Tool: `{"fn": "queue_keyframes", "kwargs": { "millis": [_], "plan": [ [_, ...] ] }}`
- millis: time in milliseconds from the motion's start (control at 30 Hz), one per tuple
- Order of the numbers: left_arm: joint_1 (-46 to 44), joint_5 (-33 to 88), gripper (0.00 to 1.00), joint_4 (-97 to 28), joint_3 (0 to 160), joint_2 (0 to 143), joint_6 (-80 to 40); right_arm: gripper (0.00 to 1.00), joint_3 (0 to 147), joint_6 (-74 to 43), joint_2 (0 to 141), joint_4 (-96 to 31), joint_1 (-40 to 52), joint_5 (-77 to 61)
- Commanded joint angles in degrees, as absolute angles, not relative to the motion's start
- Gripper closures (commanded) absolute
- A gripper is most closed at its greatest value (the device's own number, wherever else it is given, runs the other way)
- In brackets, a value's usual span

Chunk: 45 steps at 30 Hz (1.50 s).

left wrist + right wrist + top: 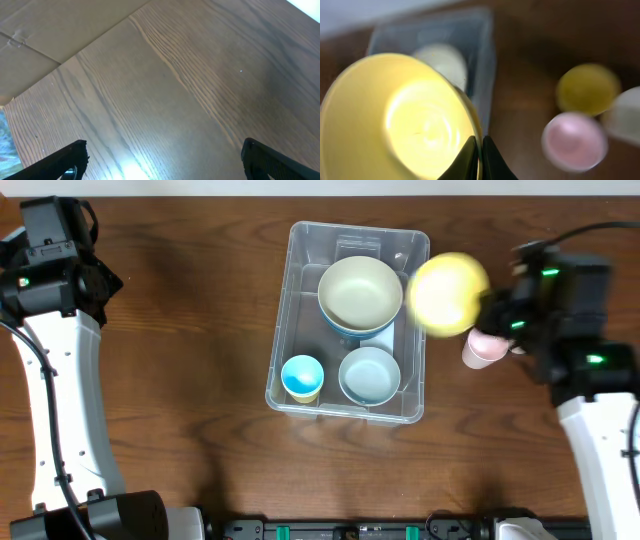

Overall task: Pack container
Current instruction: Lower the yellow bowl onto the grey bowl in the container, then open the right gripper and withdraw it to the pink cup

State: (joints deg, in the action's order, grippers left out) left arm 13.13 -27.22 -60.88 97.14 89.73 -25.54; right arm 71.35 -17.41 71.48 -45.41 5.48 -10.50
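Because the container [298, 290] is thin clear plastic, it looks light, slick and a little flexible in its walls, so I judge it best taken at the rolled rim rather than squeezed mid-wall. It sits in the middle of the bench [180, 380], holding a cream bowl [360, 292], a pale blue bowl [369, 374] and a small cup [302, 377]. Over its right edge the right gripper [481, 152] pinches the rim of a yellow bowl [447, 292]; a pink cup [483, 346] stands just beside. The left gripper [167, 162] hangs wide open at far left.

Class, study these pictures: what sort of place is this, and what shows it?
Probably a robotics lab bench: a left arm and right arm flank a wooden table, with a clear container of bowls between.
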Motion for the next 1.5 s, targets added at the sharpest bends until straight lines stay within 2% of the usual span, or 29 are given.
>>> {"fn": "queue_keyframes", "kwargs": {
  "millis": [0, 267, 533, 567, 600, 667, 867, 967, 1100, 1267, 1467],
  "plan": [
    [13.3, -28.1, 0.02, -61.0, 97.4, 90.0, -26.0, 0.94, 71.5, -16.9, 72.8, -47.7, 13.5, -4.5],
    [13.3, -28.1, 0.02, -61.0, 97.4, 90.0, -26.0, 0.98, 71.5, -17.2, 79.8, -48.9, 27.6, 3.3],
    [13.3, -28.1, 0.02, -61.0, 97.4, 90.0, -26.0, 0.97, 71.5, -17.9, 85.6, -49.6, 29.7, 4.7],
    [13.3, -28.1, 0.02, -61.0, 97.4, 90.0, -26.0, 0.92, 71.5, -18.0, 85.8, -49.6, 29.7, 4.7],
    [13.3, -28.1, 0.02, -61.0, 97.4, 90.0, -26.0, 0.73, 71.5, -17.9, 85.8, -49.5, 29.6, 4.7],
    [13.3, -28.1, 0.02, -61.0, 97.4, 90.0, -26.0, 0.59, 71.5, -17.7, 85.8, -49.3, 29.6, 4.9],
    [13.3, -28.1, 0.02, -61.0, 97.4, 90.0, -26.0, 0.5, 71.9, -16.6, 83.7, -49.3, 28.5, 9.1],
    [13.3, -28.1, 0.02, -61.0, 97.4, 90.0, -26.0, 0.45, 72.0, -16.8, 80.3, -50.0, 26.0, 11.5],
    [13.3, -28.1, 0.02, -61.0, 97.4, 90.0, -26.0, 0.43, 72.0, -20.4, 74.6, -52.3, 18.8, 13.8],
    [13.3, -28.1, 0.02, -61.0, 97.4, 90.0, -26.0, 0.43, 72.0, -22.3, 71.1, -55.1, 4.9, 13.5],
    [13.3, -28.1, 0.02, -61.0, 97.4, 90.0, -26.0, 0.43, 71.7, -22.2, 73.3, -58.2, -9.6, 6.6]
  ]
}}
